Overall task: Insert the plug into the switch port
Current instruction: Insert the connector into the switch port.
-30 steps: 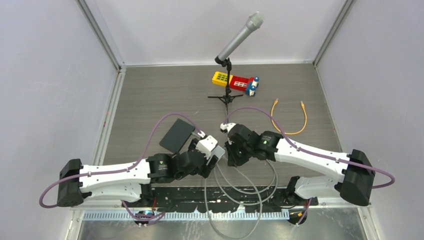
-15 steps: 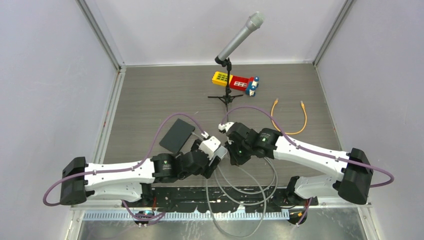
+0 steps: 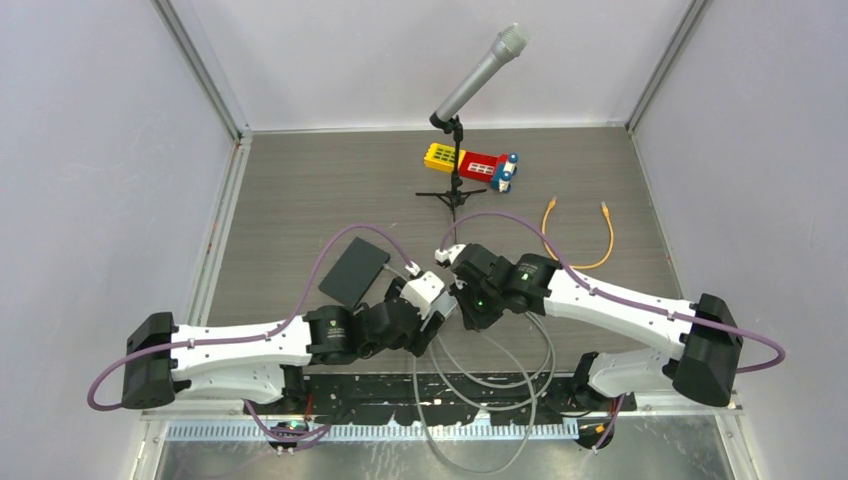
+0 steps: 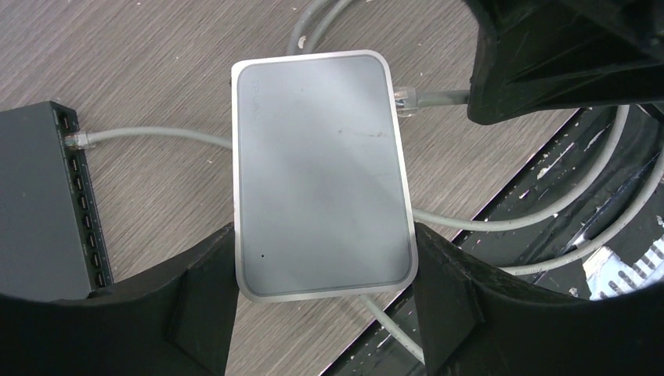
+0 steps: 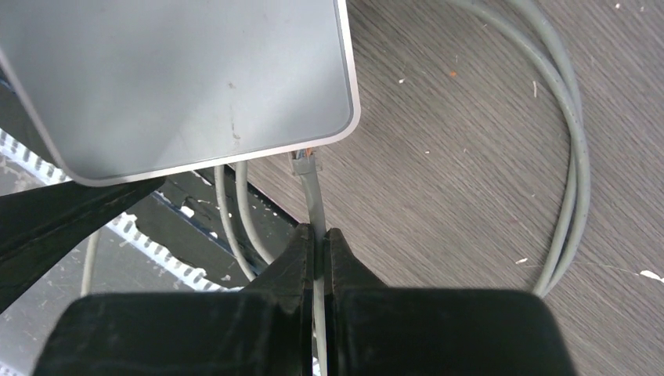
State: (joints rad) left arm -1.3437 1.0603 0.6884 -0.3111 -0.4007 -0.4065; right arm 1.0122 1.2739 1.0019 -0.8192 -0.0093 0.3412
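Note:
My left gripper (image 4: 324,265) is shut on the grey switch (image 4: 321,172), one finger on each long side, and holds it above the table. The clear plug (image 4: 403,95) on a grey cable (image 4: 442,95) meets the switch's side edge; I cannot tell whether it sits in a port. My right gripper (image 5: 319,239) is shut on that cable (image 5: 313,200) just behind the plug (image 5: 304,160), under the corner of the switch (image 5: 180,78). From above, the left gripper (image 3: 428,300) and right gripper (image 3: 461,300) meet near the table's front.
A black box (image 4: 39,204) with a row of ports lies left of the switch, a grey cable (image 4: 149,135) plugged into it. Grey cable loops (image 3: 490,370) hang over the front edge. Behind stand a microphone stand (image 3: 455,190), toy blocks (image 3: 475,163) and an orange cable (image 3: 580,240).
Both grippers have shifted slightly towards each other, the right one closing in on the switch. Neither grip has changed.

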